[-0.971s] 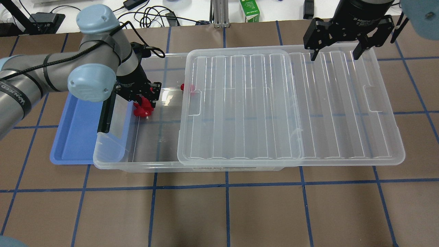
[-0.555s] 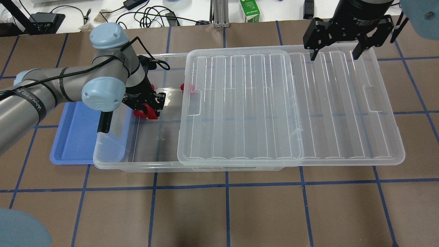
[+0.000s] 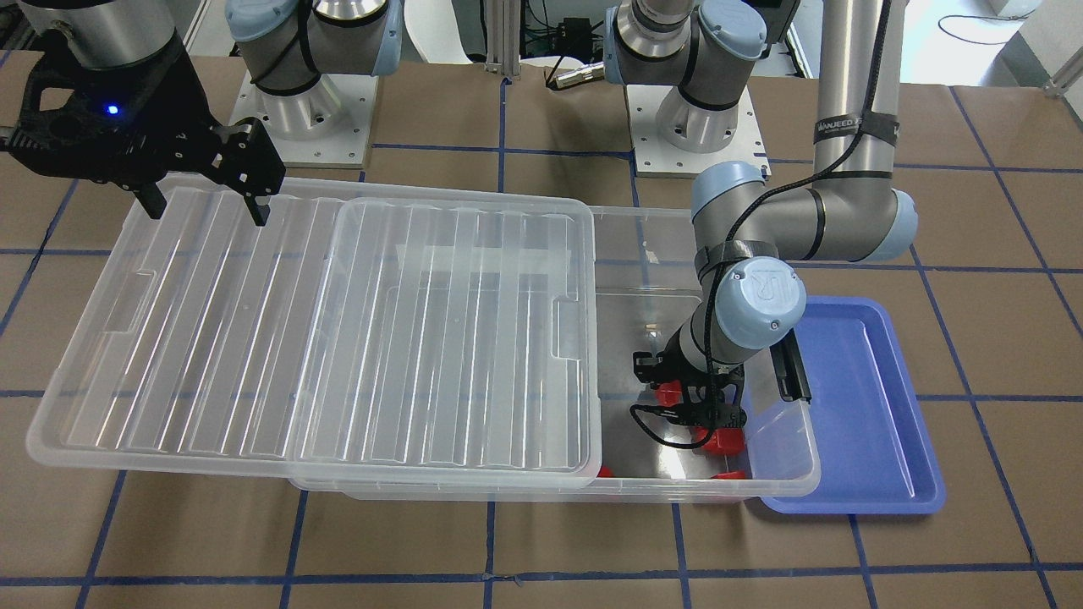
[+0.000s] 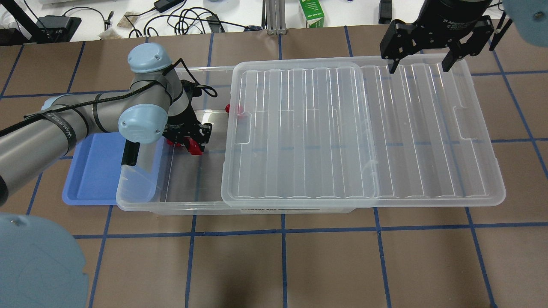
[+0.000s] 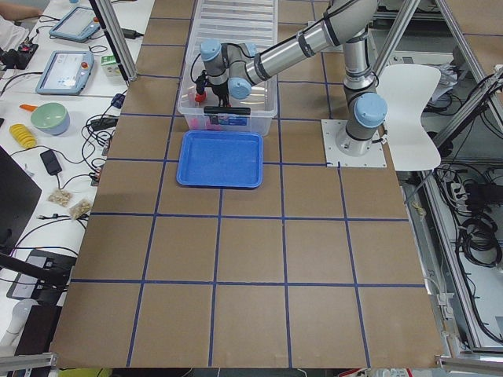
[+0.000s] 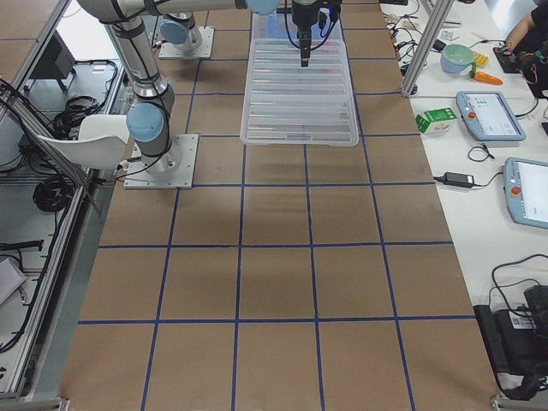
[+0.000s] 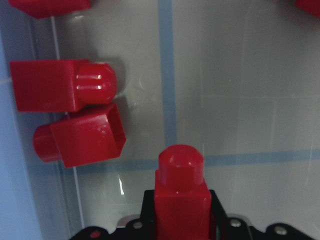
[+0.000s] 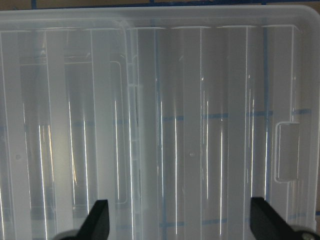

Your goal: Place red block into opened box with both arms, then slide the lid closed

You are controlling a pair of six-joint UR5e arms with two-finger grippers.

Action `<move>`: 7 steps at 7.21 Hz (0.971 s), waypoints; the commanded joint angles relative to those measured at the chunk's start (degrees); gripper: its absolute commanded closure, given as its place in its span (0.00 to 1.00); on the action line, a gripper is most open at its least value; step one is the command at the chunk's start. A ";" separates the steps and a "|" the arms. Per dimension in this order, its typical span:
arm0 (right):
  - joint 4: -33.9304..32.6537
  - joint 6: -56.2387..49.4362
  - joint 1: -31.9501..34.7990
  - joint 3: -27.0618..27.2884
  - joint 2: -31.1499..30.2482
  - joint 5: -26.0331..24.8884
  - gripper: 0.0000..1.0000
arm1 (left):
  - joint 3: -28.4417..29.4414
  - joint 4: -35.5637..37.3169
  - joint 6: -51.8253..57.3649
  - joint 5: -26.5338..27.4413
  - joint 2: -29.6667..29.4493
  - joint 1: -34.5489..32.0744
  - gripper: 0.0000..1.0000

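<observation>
The clear box (image 4: pixel 171 208) lies across the table, and the ribbed lid (image 4: pixel 428 149) is slid off to the right so only the box's left end is uncovered. My left gripper (image 4: pixel 191 137) is down inside that uncovered end, shut on a red block (image 7: pixel 180 195) (image 4: pixel 195 148) held just above the floor. On the floor beside it lie three more red blocks (image 7: pixel 62 92) (image 7: pixel 80 137); another (image 4: pixel 233 109) sits by the lid's edge. My right gripper (image 4: pixel 424 64) (image 8: pixel 182 227) hangs open over the lid's far right part, holding nothing.
A shallow blue tray (image 4: pixel 92 171) lies against the box's left end, under my left arm. The box's black handle (image 4: pixel 129 155) is on that end. Cables and a green carton (image 4: pixel 311 15) lie beyond the table's far edge.
My left arm has lowered the red block toward the box's floor. The right gripper stays nearly where it was, still open.
</observation>
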 commanded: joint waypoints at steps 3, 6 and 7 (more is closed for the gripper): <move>1.76 -12.32 -8.56 0.14 -1.48 -0.04 0.00 | 0.06 0.13 0.15 -0.06 -0.84 -0.09 0.00; 1.59 -27.35 -19.72 0.32 -2.72 0.04 0.00 | 4.08 -5.28 0.24 0.38 3.01 -0.27 0.00; 1.42 -29.32 -23.24 0.76 -2.72 0.22 0.00 | 10.20 -14.72 0.33 0.46 4.85 0.00 0.00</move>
